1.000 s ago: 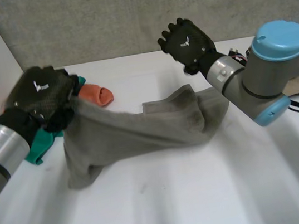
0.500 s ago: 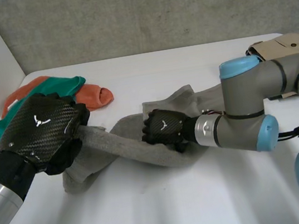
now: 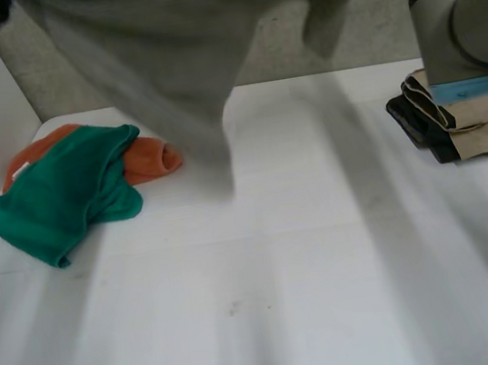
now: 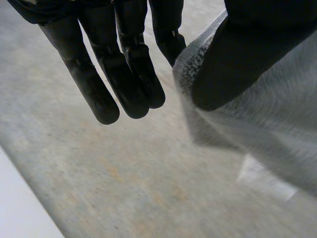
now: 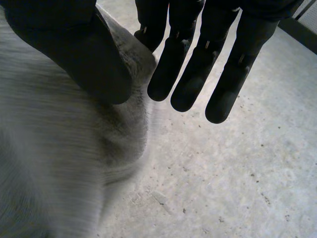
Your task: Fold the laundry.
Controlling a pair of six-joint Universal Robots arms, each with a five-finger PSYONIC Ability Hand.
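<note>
op: head view has the grey cloth [image 3: 170, 56] hanging high over the table [image 3: 335, 297]. my left hand [image 4: 237, 54] and right hand [image 5: 74, 49] each pinch an edge, thumb against straight fingers.
mod: risk?
op: thin pinch, i reckon it could slip and land on the green cloth [image 3: 71, 194]. no readable labels.

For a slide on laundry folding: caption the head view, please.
Grey cloth hangs above the table; a green cloth and an orange cloth lie at left, a folded pile at right.
</note>
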